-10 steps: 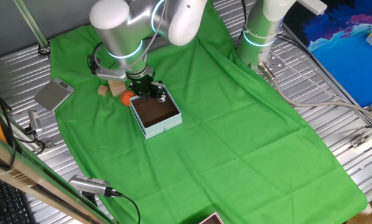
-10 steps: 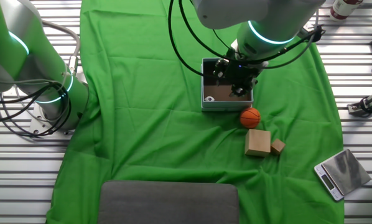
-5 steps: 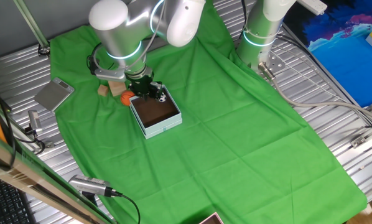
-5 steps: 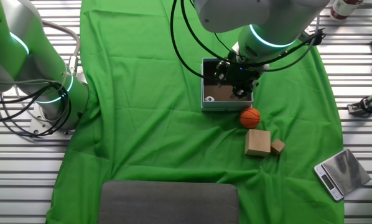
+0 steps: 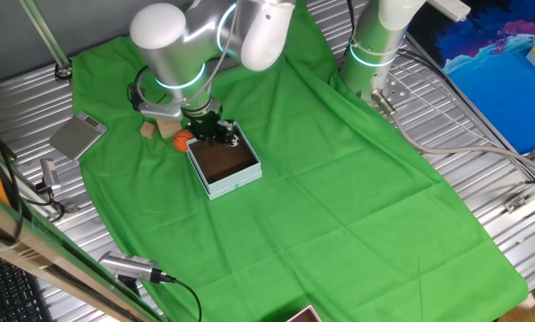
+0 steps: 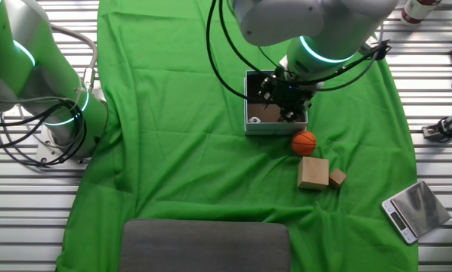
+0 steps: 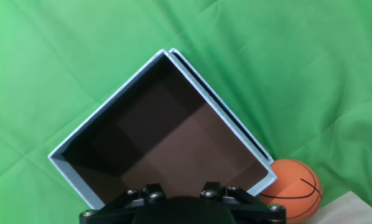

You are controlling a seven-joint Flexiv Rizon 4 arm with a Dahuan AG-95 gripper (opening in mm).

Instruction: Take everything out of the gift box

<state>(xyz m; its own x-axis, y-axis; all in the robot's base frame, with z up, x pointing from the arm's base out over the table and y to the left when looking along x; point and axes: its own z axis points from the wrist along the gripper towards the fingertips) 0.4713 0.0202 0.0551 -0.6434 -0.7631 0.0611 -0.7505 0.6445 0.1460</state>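
On the green cloth point(image 5: 339, 179), the gift box point(image 5: 225, 166) is seen with the gripper point(image 5: 216, 131) lowered over its far corner, where a black-and-white soccer ball point(image 5: 234, 139) is glimpsed at the fingertips. Whether the jaws are spread or pinching cannot be told. Outside the box, the orange basketball point(image 6: 304, 141) is set just beside its wall, with two wooden blocks point(image 6: 314, 173) near it.

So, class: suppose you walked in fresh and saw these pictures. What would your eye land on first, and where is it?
Probably the big silver robot arm bending over a bright green cloth, its gripper lowered into the gift box, whose dark brown inside looks bare in the hand view. Next, the orange basketball just outside the box, with two tan wooden blocks beside it on the cloth.
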